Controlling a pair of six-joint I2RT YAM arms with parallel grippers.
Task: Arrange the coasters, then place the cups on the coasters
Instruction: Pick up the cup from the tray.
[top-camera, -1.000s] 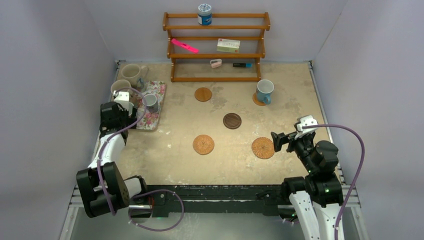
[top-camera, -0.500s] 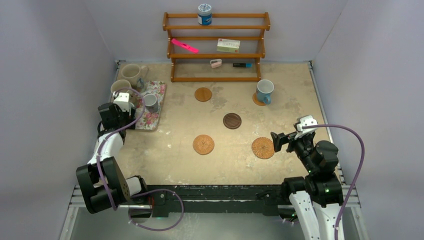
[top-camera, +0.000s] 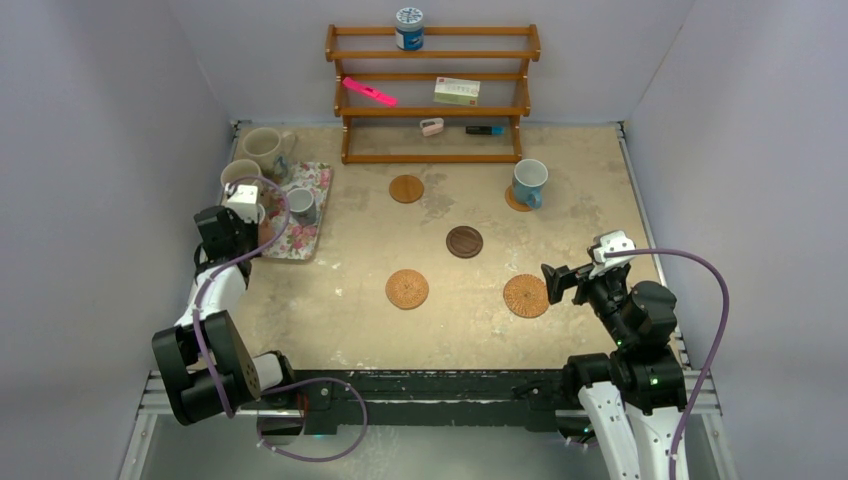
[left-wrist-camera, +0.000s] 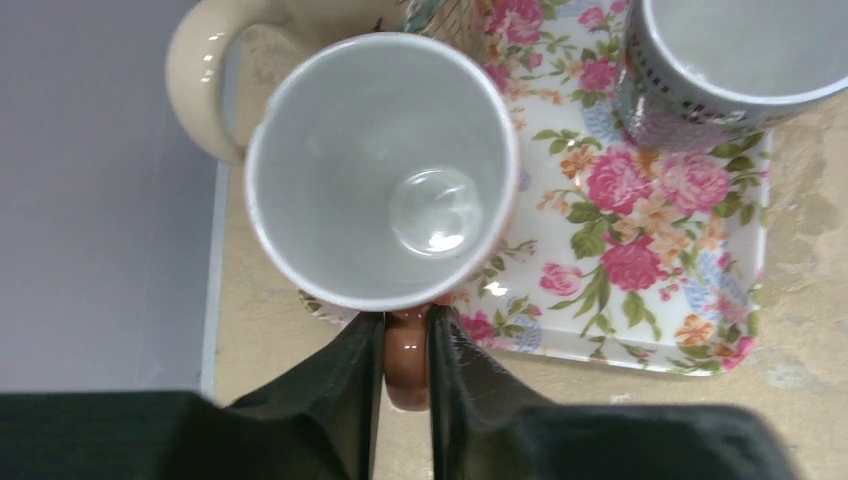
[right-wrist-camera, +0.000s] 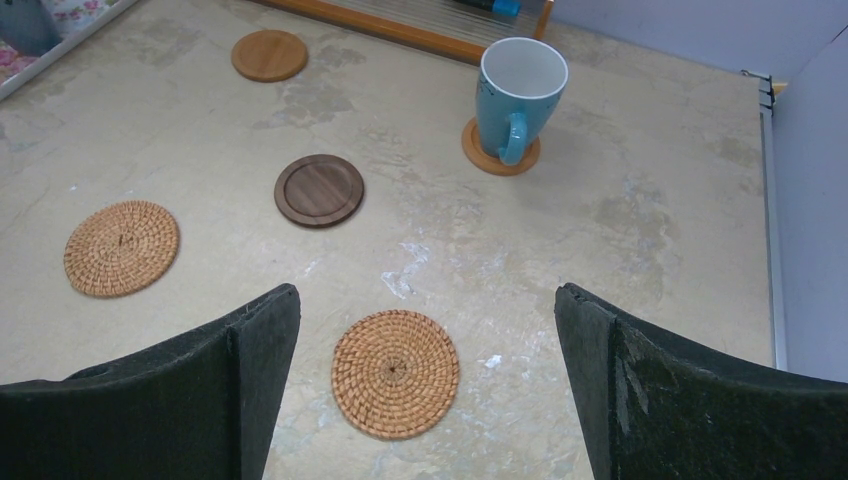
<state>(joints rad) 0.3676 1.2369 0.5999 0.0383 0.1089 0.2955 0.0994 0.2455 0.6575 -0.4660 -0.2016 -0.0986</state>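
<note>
Where the floral tray (left-wrist-camera: 640, 300) lies by the bench's left edge, the left gripper (left-wrist-camera: 405, 335) is clamped on the pinkish-brown handle of a white mug (left-wrist-camera: 330, 150), with its black fingers (left-wrist-camera: 340, 400) pressed against either side of the loop. This mug stands upright over the tray's near left corner and is glossy white inside. Just behind it a cream mug (left-wrist-camera: 200, 90) shows its handle; whether it stands on the tray cannot be told. A small grey-blue mug (left-wrist-camera: 720, 60) stands upright farther along the tray, apart from the white one. A second cream mug (top-camera: 262, 146) stands on the bare bench in the far left corner.

A smooth tan coaster (right-wrist-camera: 270, 55) lies near the rack and a dark brown coaster (right-wrist-camera: 319, 190) lies mid-bench. The left woven coaster (right-wrist-camera: 121, 248) and right woven coaster (right-wrist-camera: 395, 373) lie toward the near edge. A fifth coaster (right-wrist-camera: 490, 165) sits under an upright blue mug (right-wrist-camera: 520, 90) toward the far right.

The right gripper (right-wrist-camera: 425, 298) hangs over the near right part of the bench, jaws wide apart, holding nothing.

The bench (top-camera: 350, 320) is worn, mottled beige, closed in by pale lilac-grey walls. A wooden rack (top-camera: 432, 112) stands at its far edge.

The white mug and the blue mug are both empty. A lidded blue-and-white canister (top-camera: 409, 28) stands on the rack's top shelf, its contents hidden.
</note>
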